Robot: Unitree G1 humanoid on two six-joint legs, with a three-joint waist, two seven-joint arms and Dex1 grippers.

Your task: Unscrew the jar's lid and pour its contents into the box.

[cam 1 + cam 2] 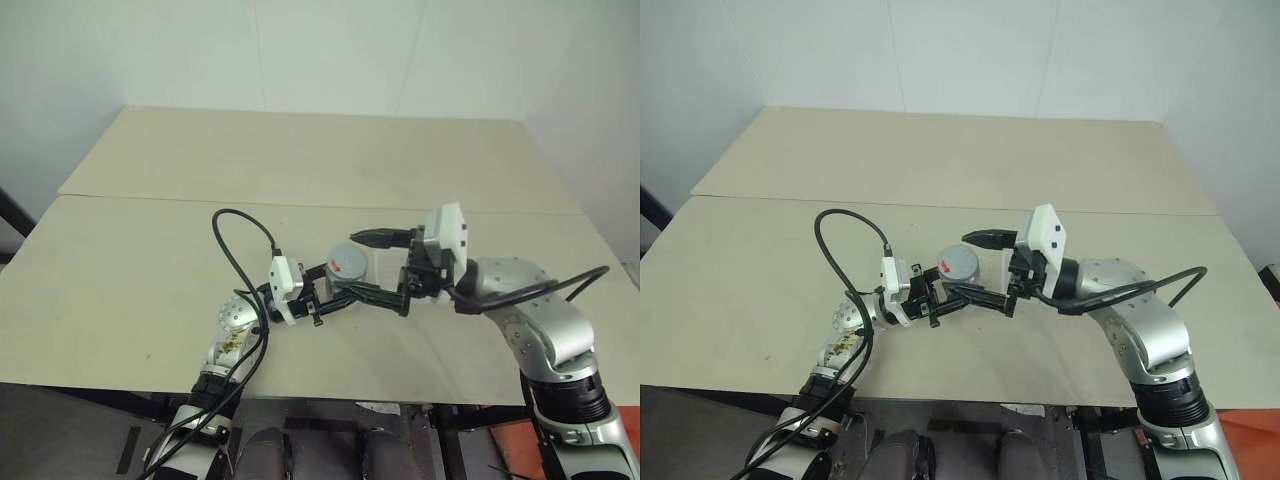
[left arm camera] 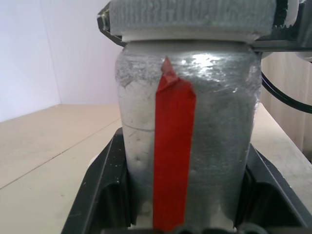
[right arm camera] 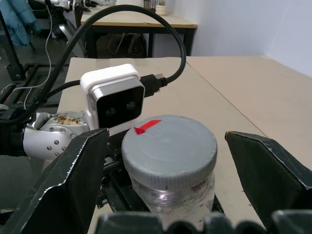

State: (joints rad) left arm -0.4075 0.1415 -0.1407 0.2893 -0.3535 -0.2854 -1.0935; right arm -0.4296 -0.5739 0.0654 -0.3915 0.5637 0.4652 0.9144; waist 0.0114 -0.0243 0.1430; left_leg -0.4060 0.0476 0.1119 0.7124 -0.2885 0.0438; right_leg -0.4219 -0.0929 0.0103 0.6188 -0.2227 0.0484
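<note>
A silvery-grey jar (image 2: 187, 141) with a vertical red stripe, its ribbed grey lid (image 3: 169, 146) still on, is held upright above the beige tabletop (image 1: 150, 270), clamped in the left gripper (image 1: 325, 296)'s closed jaws. The right gripper (image 1: 385, 268) brackets the lid with jaws spread wide, apart from it. The right wrist view reveals the lid's red arrow mark; the left wrist view, the stripe.

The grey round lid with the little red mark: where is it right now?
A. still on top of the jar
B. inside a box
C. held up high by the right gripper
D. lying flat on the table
A: the grey ribbed round lid sits on the silvery jar with the red stripe, which the left gripper clamps, while the right gripper's fingers stand open either side of it.
</note>
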